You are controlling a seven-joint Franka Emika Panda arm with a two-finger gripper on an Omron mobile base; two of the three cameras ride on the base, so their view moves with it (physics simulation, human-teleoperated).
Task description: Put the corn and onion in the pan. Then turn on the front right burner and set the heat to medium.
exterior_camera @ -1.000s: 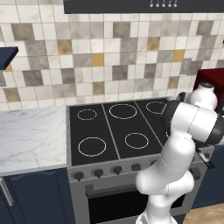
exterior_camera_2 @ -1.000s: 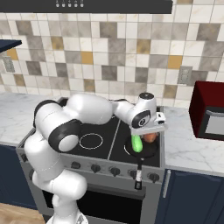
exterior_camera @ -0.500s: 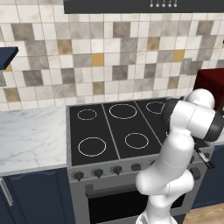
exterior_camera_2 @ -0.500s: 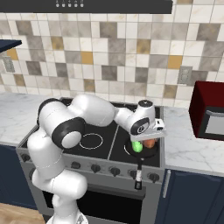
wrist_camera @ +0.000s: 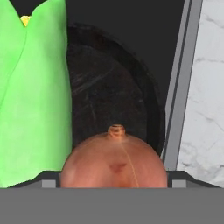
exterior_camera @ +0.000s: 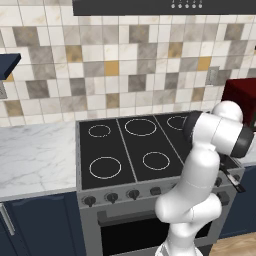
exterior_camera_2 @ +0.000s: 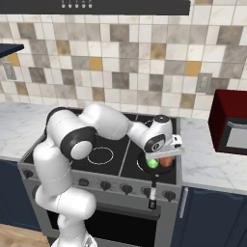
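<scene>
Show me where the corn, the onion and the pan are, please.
corn (wrist_camera: 33, 96), hand view, on the middle of its green husk.
onion (wrist_camera: 114, 159), hand view, on its rounded skin below the stem nub.
pan (wrist_camera: 109, 92), hand view, on its bare black floor.

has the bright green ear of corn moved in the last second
No. The bright green corn has stayed in place in the small black frying pan on the fixed cooktop, beside the reddish-orange onion.

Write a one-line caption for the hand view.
Looking down from the hand: onion and green corn lying side by side in the black pan on the stove.
</scene>
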